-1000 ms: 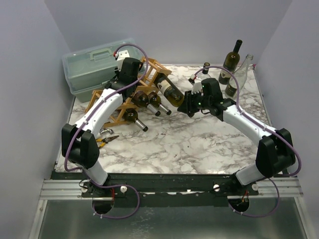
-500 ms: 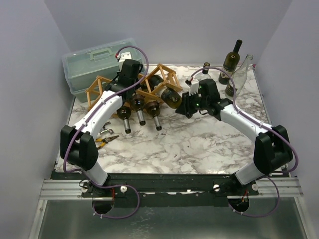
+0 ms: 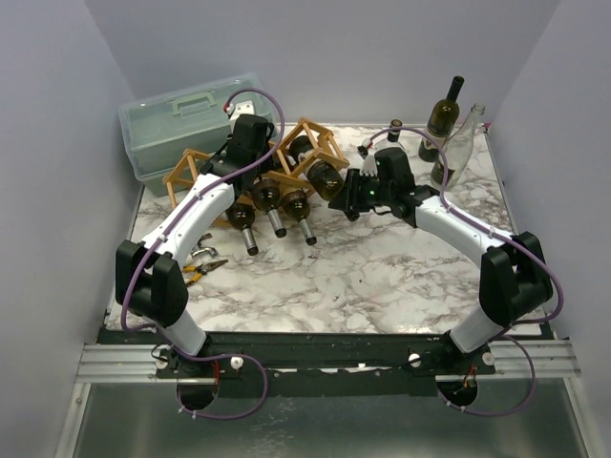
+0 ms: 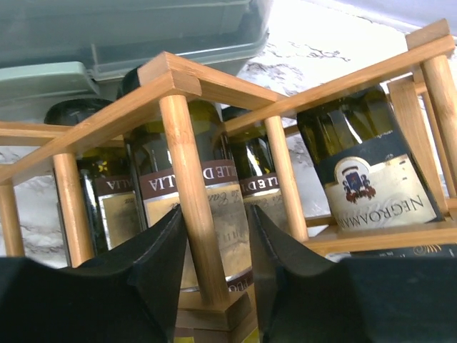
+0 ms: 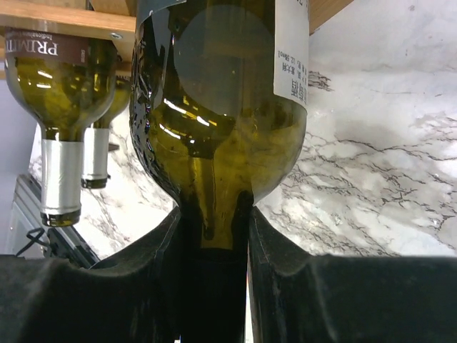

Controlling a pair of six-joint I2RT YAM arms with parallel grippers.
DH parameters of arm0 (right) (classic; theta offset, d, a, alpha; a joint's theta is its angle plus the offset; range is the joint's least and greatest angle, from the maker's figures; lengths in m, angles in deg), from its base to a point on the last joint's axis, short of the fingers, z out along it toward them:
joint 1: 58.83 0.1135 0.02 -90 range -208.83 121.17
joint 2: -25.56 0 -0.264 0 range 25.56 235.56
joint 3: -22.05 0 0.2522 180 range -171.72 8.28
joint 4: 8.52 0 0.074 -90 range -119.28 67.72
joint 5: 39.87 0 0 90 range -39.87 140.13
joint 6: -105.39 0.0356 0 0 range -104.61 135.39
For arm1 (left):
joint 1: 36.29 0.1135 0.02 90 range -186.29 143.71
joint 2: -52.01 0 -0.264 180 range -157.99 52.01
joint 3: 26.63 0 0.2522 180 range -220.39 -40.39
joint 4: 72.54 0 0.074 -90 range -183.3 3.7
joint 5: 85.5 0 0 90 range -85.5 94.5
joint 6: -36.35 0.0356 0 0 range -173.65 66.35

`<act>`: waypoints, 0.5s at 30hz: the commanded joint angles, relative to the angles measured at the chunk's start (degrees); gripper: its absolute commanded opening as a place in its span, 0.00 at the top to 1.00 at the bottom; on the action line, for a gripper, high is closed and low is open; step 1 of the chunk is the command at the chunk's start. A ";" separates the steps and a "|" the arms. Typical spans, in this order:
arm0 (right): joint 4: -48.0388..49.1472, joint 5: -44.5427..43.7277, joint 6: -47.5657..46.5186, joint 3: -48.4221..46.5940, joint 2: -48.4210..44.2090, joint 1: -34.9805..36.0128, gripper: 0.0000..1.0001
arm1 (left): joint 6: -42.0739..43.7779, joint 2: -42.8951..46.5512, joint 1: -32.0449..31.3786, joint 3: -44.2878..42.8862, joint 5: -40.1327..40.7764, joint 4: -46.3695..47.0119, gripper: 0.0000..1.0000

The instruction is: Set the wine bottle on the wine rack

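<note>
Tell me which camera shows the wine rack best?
The top view: nearly the whole wine rack shows. The left wrist view sees only a few posts close up; the right wrist view just wooden edges at the top.

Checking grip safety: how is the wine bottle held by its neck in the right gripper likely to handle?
The wine bottle is smooth glass, so probably slippery and fragile; the right gripper clamps only its narrow neck. It looks see-through, perhaps empty, so likely light. Being round, it would probably roll on the marble table if released outside the wine rack.
</note>
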 commanded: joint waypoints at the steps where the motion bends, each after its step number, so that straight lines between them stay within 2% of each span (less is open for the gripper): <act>1: 11.82 -3.93 2.56 -1.49 -1.58 -0.51 0.99 | -2.47 0.93 -0.44 -0.67 -4.79 -0.53 0.56; 6: 16.71 -2.05 3.32 -2.48 1.61 -0.52 1.00 | -3.79 0.99 -0.44 -0.94 -7.26 -0.56 0.48; 9: 19.82 -0.21 2.18 -2.57 2.59 -0.51 0.99 | -3.86 0.92 -0.44 -0.96 -8.74 -0.58 0.47; 15: 18.45 1.44 -0.31 -6.82 6.36 -0.51 0.99 | -3.91 1.90 -0.44 -1.03 -10.15 -0.56 0.41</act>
